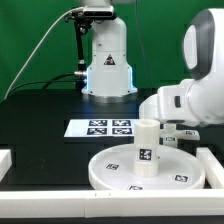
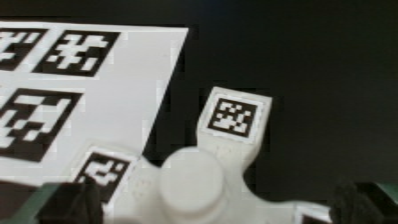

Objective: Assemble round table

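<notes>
Status: the disc lies flat at the front of the black table, inside the white border rails. The leg stands upright on the disc's centre, with its side tag facing the exterior camera. I read that as the leg seated in the top, free end up, ready for the next part. The joint isn't visible, so I can't say whether it's threaded home or just resting.

The gripper hangs just past the disc on the exterior view's right, near the leg but apart from it. The wrist view shows why: directly under it sits a third white part, which I take for the foot piece. It has a round hub and flat tabs, each carrying a tag. It lies on the black table just beside the marker board. One tab may overlap the board's edge, but I can't confirm that.

Pincer is released and holding nothing. The fingers show as dark blurs on either side of the hub, with a gap on both sides. Since they straddle the hub, I judge a pick of the foot piece is being lined up.

What I can't see well:
- The foot piece is partly masked by the hand and leg in the exterior view.
- The wrist frame is soft and crops the near side of the hub, so I can't give a tab count.
- I can't tell the height of the fingers above the part, or whether they're centred on the hub.
</notes>
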Robot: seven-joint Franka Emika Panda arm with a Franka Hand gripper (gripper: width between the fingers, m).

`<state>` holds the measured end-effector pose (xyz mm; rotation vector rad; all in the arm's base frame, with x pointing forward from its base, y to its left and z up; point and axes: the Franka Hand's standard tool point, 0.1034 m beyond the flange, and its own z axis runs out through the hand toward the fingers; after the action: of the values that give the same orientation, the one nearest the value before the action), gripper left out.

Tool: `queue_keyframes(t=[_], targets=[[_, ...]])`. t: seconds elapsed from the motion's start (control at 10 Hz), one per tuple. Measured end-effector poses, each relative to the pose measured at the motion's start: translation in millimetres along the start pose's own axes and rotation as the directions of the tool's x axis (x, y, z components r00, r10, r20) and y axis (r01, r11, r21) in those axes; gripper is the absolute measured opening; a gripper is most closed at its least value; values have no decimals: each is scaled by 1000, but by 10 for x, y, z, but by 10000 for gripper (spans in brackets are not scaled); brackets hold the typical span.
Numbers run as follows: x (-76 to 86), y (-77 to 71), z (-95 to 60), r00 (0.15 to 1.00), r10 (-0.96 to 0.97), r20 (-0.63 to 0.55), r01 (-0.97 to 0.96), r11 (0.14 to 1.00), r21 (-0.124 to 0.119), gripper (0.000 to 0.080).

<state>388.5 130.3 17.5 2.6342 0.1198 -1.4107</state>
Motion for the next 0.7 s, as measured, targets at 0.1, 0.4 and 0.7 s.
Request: queue_keyframes(t=[0.1, 0.4, 0.7], targets=[[13, 9, 32, 1000, 3, -2, -3, 1000, -1, 649], [29, 45, 42, 1000, 26, -5, -26, 1000, -2, 649], [33, 66, 40, 1000, 29, -4, -29, 1000, 3, 549]])
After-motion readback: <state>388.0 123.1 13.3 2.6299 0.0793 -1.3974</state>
